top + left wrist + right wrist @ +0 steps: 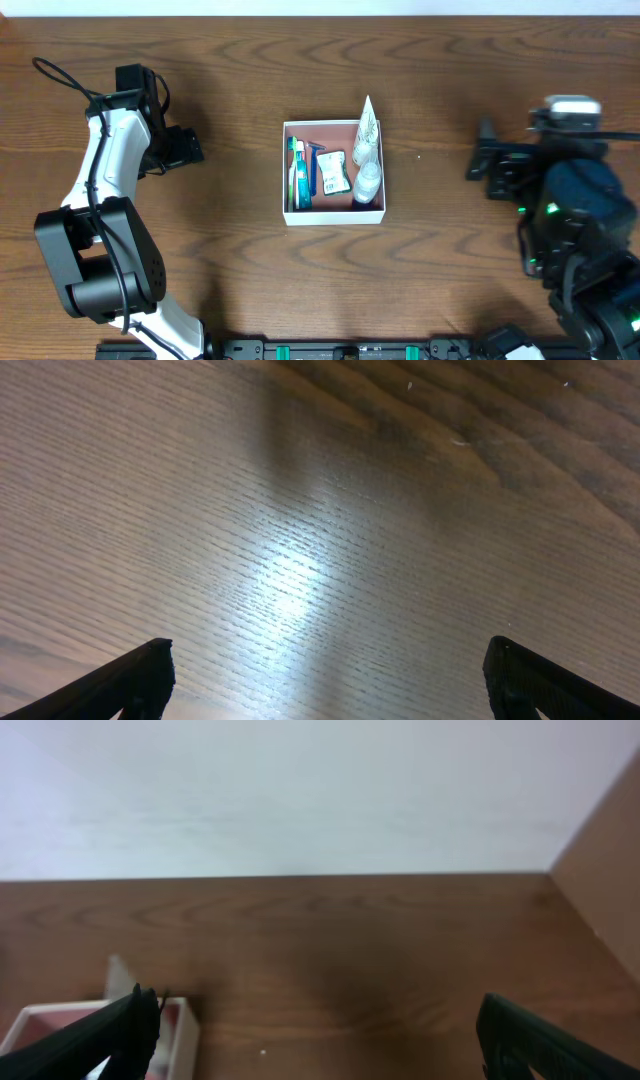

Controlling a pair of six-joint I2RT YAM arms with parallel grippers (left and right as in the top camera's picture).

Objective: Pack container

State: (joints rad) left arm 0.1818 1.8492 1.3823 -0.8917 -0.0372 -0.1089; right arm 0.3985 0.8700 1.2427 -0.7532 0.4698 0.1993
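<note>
The container (334, 217), a square white-walled box with a reddish-brown inside, sits mid-table. It holds a green-and-blue toothbrush pack (298, 174), a blue razor (312, 168), a small printed sachet (333, 172), a clear bottle (368, 182) and a white tube (367, 125) leaning at its far right corner. My left gripper (188, 148) is open and empty, well left of the container. My right gripper (482, 162) is open and empty, well right of it. The right wrist view shows the container's corner (180, 1020) at lower left.
The wooden table (450, 260) runs under both arms. A white wall (300, 790) lies beyond the table's far edge. The left wrist view shows only bare wood grain (320, 540) with a light glare.
</note>
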